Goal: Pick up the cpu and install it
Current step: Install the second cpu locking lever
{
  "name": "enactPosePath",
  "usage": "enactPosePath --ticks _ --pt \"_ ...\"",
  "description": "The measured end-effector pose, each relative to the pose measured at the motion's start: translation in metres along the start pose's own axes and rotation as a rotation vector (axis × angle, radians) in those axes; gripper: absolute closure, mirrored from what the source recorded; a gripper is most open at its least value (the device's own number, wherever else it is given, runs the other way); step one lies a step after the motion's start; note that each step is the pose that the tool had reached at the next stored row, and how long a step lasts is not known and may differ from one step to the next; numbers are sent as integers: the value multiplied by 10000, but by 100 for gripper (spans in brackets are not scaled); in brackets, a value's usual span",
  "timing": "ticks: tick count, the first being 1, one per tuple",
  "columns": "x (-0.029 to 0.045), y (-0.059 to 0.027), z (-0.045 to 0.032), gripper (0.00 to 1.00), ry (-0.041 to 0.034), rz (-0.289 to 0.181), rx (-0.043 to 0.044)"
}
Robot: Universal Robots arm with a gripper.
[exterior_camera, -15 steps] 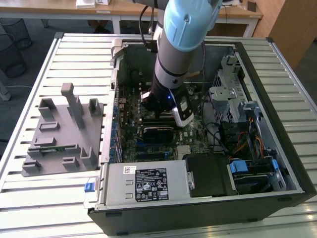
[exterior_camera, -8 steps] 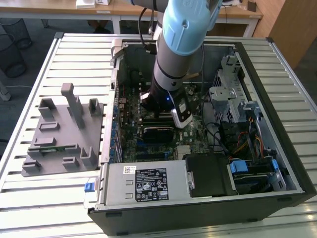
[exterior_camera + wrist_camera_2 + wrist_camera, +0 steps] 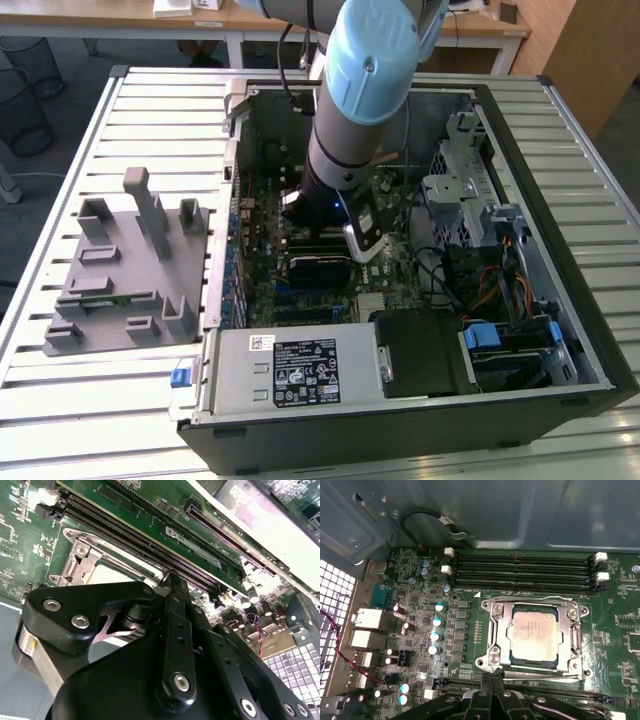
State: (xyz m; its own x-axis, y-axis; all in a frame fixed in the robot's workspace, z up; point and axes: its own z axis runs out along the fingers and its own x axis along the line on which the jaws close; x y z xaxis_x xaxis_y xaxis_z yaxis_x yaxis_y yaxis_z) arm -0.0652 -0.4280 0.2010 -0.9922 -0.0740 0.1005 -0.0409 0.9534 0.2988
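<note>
Chip sits flat inside the metal socket frame on the green board, below the memory slots. Gripper just beside the frame; fingers together, holding nothing.

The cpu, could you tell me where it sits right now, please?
In the first wrist view, the silvery-grey square cpu lies inside the metal-framed motherboard socket, beside the long black memory slots, with the black gripper at the socket's edge.

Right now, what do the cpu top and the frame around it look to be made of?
The cpu top looks like dull, brushed silvery metal with faint print. The frame around it seems bare stamped steel: shiny grey, with screws at its corners.
</note>
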Motion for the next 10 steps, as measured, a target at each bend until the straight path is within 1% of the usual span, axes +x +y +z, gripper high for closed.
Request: enactPosePath --ticks 2,10 --pt "10 -8 28 89 -2 -6 -55" --pt "49 -25 95 89 -9 -24 -200"
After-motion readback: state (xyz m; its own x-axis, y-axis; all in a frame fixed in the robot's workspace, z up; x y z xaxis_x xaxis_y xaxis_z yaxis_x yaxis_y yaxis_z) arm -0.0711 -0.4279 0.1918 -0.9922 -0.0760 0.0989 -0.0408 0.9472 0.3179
